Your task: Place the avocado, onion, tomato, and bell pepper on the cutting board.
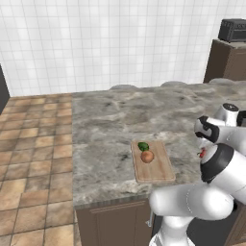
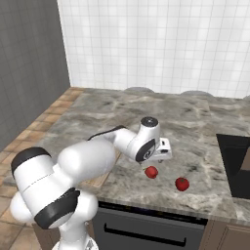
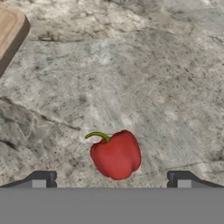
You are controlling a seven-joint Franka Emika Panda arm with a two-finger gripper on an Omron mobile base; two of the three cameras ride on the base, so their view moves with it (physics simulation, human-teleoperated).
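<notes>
The cutting board (image 1: 158, 170) lies near the counter's front edge, and its corner shows in the hand view (image 3: 11, 30). On its far end rest the avocado (image 1: 143, 146) and, just in front of it, the onion (image 1: 147, 156). The bell pepper (image 3: 116, 154) sits on the bare counter to the board's right (image 2: 151, 172). My gripper (image 3: 111, 180) hovers open directly above it (image 2: 158, 158), the pepper lying between the two fingertips (image 3: 41, 179) in the hand view, apart from them. Further right, near the front edge, sits the tomato (image 2: 182, 184).
The marble counter (image 2: 195, 122) runs back to a white tiled wall. A dark sink (image 2: 234, 161) is set into it at the right. A toaster oven (image 1: 233, 30) stands on a tall brown cabinet at the back right. Tiled floor lies to the left.
</notes>
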